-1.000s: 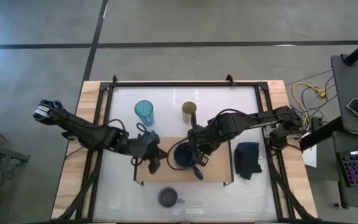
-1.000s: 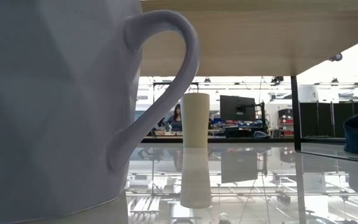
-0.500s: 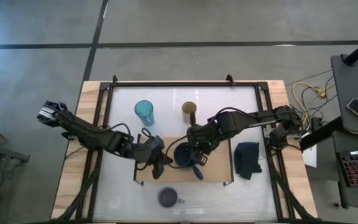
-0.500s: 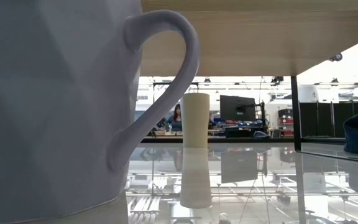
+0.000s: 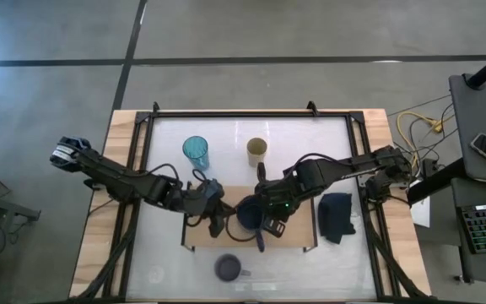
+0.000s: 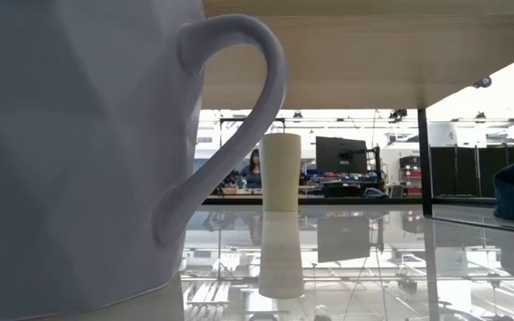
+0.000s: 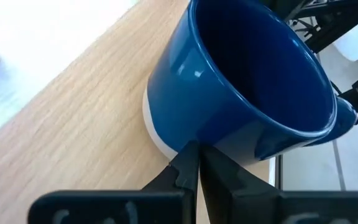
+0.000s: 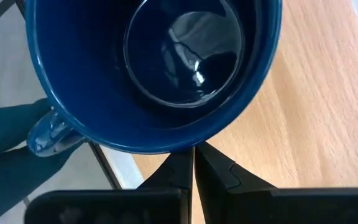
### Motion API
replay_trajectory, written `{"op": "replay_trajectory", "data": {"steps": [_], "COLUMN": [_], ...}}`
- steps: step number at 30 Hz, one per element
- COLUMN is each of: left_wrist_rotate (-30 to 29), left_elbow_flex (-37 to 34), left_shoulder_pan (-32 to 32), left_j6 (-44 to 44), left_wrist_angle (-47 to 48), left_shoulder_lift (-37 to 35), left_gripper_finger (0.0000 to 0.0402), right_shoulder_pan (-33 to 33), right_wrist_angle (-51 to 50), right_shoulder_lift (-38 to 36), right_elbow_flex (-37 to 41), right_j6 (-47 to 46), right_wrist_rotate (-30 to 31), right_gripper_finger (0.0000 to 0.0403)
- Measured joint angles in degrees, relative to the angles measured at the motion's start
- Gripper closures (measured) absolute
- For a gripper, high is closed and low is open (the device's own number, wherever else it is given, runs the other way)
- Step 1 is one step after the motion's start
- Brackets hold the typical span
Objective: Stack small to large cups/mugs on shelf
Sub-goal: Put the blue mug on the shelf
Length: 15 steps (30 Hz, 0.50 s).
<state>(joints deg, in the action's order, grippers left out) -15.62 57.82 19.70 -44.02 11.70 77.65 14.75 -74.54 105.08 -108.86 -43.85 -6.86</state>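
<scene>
- The dark navy mug (image 5: 250,212) stands upright on the shelf (image 5: 298,228), near the middle of the board, with its handle pointing to the near-right corner.
- The right gripper (image 5: 270,205) sits just right of the mug at its rim. Its wrist view shows the two fingers pressed together with only a sliver between them and nothing held; the mug's rim lies directly in front of the tips.
- The left gripper (image 5: 215,215) sits just left of the mug, also with its fingers closed together and empty, tips against the mug's lower wall by the white base ring.
- So the mug lies between the two grippers, about equally close to each. My judgement: either arm would have to spread its fingers before it could take the mug.
- The grey-lavender mug (image 5: 228,268) stands on the worktop (image 5: 163,253) at the near edge, off the shelf.
- The teal tumbler (image 5: 196,153) and the tan cup (image 5: 257,152) stand on the worktop beyond the shelf's far edge, tumbler to the left, both well apart from either gripper.
- A dark folded cloth (image 5: 336,215) lies on the worktop just right of the shelf.
</scene>
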Motion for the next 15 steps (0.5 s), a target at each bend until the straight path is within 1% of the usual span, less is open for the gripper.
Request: {"op": "replay_trajectory", "data": {"steps": [6, 11, 15], "left_wrist_rotate": [-0.11, 0.17, 0.25], "left_elbow_flex": [0.0, 0.0, 0.03], "left_shoulder_pan": [-0.5, -0.5, -0.51], "left_j6": [0.92, 0.9, 0.88], "left_wrist_angle": [-0.17, 1.36, 1.42], "left_shoulder_lift": [-0.01, -0.12, -0.12], "left_gripper_finger": [0.0402, 0.0402, 0.0402], "right_shoulder_pan": [0.17, 0.12, 0.12], "right_wrist_angle": [-0.32, -4.3, -4.82], "right_shoulder_lift": [0.0, 0.0, -0.02], "right_elbow_flex": [0.07, 0.07, 0.07], "right_j6": [0.23, 0.78, 2.08], "right_wrist_rotate": [0.17, 0.73, 1.17], "right_gripper_finger": [0.0394, 0.0394, 0.0394]}}
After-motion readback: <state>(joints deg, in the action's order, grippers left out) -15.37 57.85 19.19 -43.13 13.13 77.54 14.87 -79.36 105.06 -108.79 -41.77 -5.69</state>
